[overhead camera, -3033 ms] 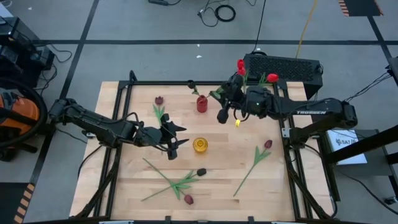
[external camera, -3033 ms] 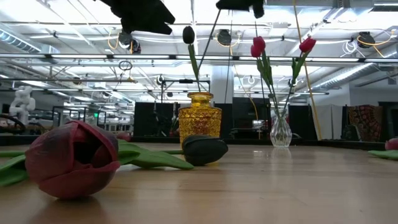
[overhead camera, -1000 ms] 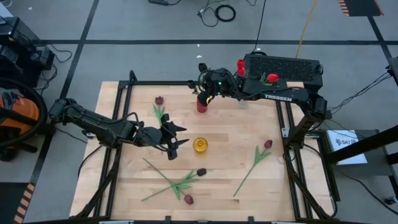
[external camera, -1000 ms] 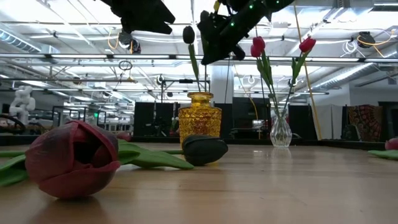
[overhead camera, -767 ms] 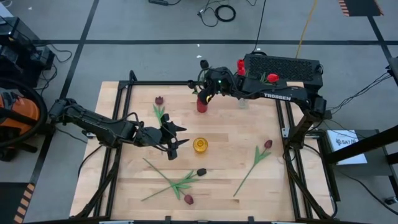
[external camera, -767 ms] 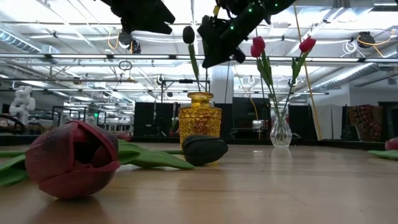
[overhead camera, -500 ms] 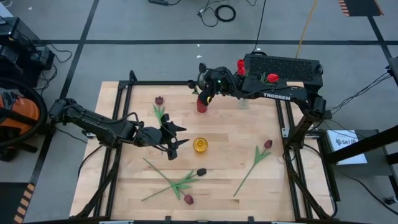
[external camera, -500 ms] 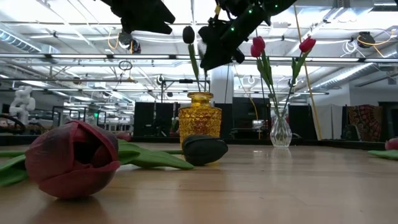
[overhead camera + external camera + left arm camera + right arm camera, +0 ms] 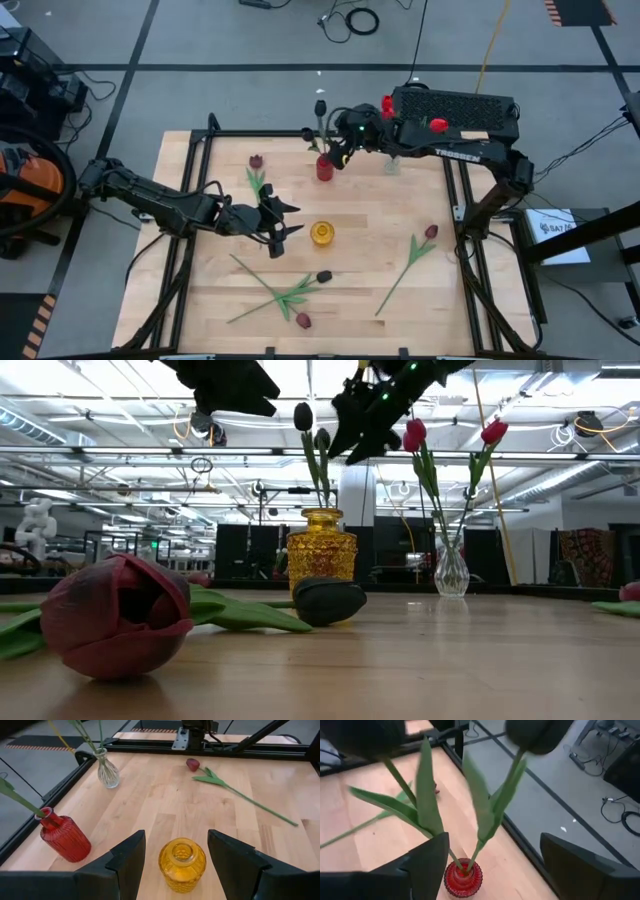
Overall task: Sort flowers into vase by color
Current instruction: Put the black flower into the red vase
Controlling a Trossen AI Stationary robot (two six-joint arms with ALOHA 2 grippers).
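Hovering over the red vase (image 9: 324, 167), the right hand (image 9: 343, 147) now stands released, its fingers spread wide in its wrist view with nothing between them. Three seconds ago it carried a dark tulip out over the desk (image 9: 380, 230); half a second ago it still sat low against the vase mouth. Now it has lifted slightly and drawn toward its own arm, and a second dark tulip (image 9: 322, 442) shows upright beside the first dark tulip (image 9: 303, 416) in the low view. Both stems run down into the vase mouth just below the spread fingers. That reads as one more flower sorted, so the dark pair matches the pair of red tulips (image 9: 414, 435) standing in the clear vase (image 9: 451, 572) beside the right arm.

The left hand (image 9: 279, 226) waits, open, just short of the yellow vase (image 9: 182, 863), which holds nothing.

Remaining on the desk are loose flowers: one maroon tulip (image 9: 256, 161) lies beyond the left hand, a crossed pair (image 9: 300, 295) lies near it on the other side, and another (image 9: 430, 232) lies well off from the right hand. By my judgement the next move is fetching one of these.
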